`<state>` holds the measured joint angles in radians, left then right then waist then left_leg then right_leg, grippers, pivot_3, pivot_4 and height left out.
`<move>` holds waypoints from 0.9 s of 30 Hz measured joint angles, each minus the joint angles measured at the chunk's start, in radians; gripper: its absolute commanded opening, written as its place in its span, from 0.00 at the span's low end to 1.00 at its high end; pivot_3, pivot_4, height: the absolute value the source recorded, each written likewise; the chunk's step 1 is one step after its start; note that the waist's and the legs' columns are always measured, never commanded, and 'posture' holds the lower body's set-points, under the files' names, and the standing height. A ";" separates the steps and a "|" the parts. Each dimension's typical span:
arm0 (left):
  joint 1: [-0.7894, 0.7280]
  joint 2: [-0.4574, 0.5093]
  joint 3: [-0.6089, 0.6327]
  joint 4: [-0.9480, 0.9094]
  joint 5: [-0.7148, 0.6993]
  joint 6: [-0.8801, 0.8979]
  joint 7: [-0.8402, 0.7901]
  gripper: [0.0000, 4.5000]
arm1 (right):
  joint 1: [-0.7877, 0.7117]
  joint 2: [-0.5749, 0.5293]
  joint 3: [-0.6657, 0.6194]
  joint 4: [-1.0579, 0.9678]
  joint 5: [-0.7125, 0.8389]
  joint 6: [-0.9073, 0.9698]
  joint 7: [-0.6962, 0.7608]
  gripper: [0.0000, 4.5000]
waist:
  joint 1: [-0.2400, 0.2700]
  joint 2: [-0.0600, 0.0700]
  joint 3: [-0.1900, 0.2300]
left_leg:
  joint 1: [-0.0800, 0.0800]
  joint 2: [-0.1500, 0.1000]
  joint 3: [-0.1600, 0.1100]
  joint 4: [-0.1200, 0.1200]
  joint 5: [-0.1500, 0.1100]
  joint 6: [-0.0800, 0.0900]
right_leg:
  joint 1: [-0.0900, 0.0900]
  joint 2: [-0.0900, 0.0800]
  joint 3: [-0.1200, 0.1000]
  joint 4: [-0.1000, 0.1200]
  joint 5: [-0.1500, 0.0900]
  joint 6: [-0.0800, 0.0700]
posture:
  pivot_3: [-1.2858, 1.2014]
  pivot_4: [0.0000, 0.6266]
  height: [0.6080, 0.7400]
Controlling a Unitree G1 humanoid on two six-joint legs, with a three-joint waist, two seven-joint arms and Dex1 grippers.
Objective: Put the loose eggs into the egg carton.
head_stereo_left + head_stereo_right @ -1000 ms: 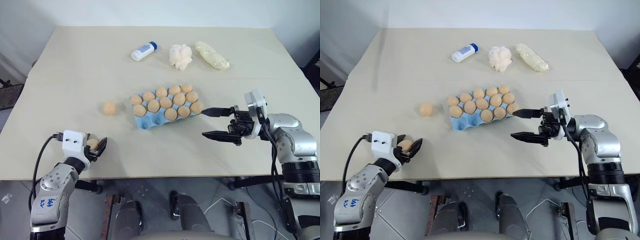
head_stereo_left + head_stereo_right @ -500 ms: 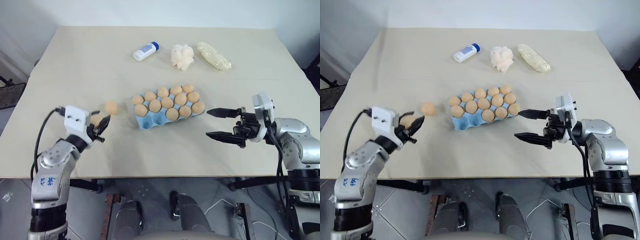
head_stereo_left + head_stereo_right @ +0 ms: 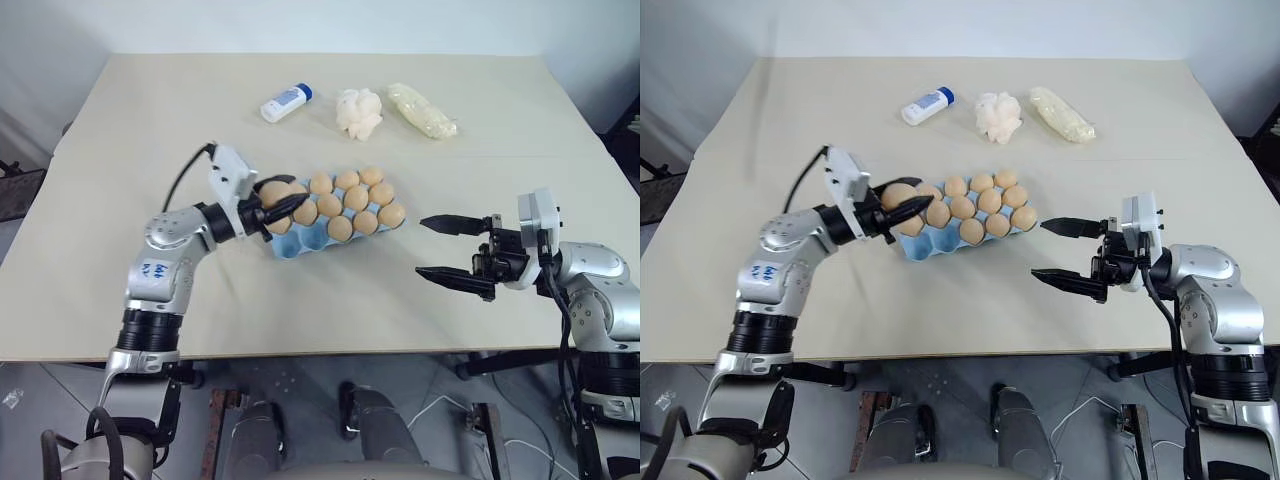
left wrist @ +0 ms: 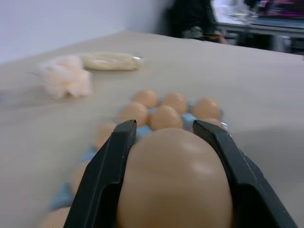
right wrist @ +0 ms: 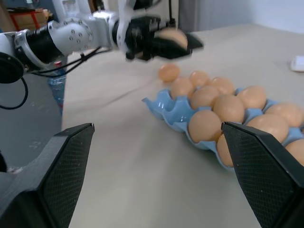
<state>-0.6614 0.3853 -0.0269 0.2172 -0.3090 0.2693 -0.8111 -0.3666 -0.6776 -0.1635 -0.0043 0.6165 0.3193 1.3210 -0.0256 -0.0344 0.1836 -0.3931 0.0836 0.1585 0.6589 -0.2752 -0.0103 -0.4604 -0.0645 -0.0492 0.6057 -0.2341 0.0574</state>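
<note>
The egg (image 3: 274, 192) I grip in the left gripper (image 3: 283, 205) has come up off the near-left table edge and now hangs over the left end of the egg carton (image 3: 331, 212), so the drop is next, I judge. A second loose egg (image 5: 168, 72) lies on the table beyond that end. Smooth tan ovals fill most cups of the moulded pale-blue tray with its scalloped rim. My right gripper (image 3: 456, 248) waits beside the carton, jaws spread wide and empty. Farther back: a white bottle (image 3: 285, 101) and a lumpy white wad (image 3: 359, 111)
</note>
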 measured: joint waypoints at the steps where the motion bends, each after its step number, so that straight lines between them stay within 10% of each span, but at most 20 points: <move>1: -0.010 -0.008 -0.015 0.032 0.009 -0.015 -0.017 0.36 | 0.013 0.002 -0.001 -0.009 0.000 -0.006 -0.010 1.00 | 0.001 0.000 0.000 | 0.000 0.000 0.000 0.000 0.000 0.000 | 0.000 0.000 0.000 0.000 0.000 0.000 | 0.52 0.24 1.00; 9: -0.056 -0.057 -0.071 0.193 0.065 -0.089 -0.073 0.36 | 0.105 0.007 -0.013 -0.082 0.007 -0.008 -0.089 1.00 | 0.001 0.000 0.000 | 0.000 0.000 -0.001 0.000 0.000 0.000 | 0.000 -0.001 0.000 0.000 0.000 0.000 | 0.52 0.24 1.00; 18: -0.085 -0.071 -0.073 0.233 0.083 -0.127 -0.088 1.00 | 0.101 0.008 -0.042 -0.085 0.011 -0.028 -0.125 1.00 | 0.000 0.000 0.000 | 0.000 0.000 -0.001 0.001 0.000 0.000 | 0.000 0.000 0.000 0.000 0.000 0.000 | 0.52 0.24 1.00; 27: -0.080 -0.068 -0.046 0.152 0.077 -0.117 -0.055 1.00 | 0.063 0.011 -0.040 -0.059 0.011 -0.040 -0.114 1.00 | -0.001 0.000 0.000 | 0.000 0.000 -0.001 0.001 0.000 0.001 | 0.000 0.000 0.000 0.001 0.000 0.000 | 0.52 0.24 1.00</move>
<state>-0.7411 0.3176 -0.0731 0.3688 -0.2316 0.1521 -0.8664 -0.3034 -0.6668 -0.2036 -0.0633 0.6274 0.2796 1.2073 -0.0270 -0.0343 0.1837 -0.3931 0.0834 0.1579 0.6600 -0.2751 -0.0097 -0.4602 -0.0648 -0.0487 0.6069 -0.2340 0.0575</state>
